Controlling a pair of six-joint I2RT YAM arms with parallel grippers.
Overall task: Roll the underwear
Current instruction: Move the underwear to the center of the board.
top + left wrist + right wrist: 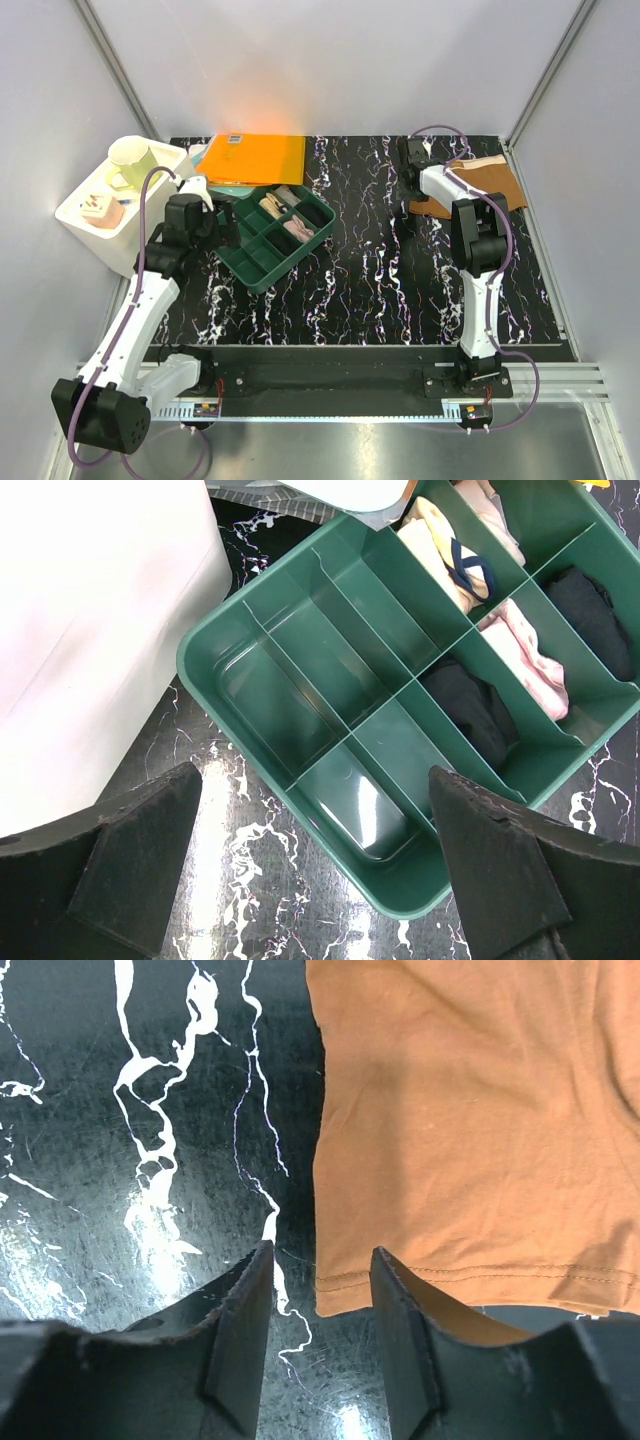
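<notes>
Brown underwear | flat on table | right hand astride hem corner

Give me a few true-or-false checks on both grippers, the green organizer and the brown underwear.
1. The left gripper hangs open above the green organizer. True.
2. All the organizer's compartments are empty. False: several far ones hold rolled garments.
3. The right gripper is clamped shut on the brown underwear. False: its jaws stand apart at the hem corner.
4. The brown underwear lies flat, unrolled. True.
</notes>
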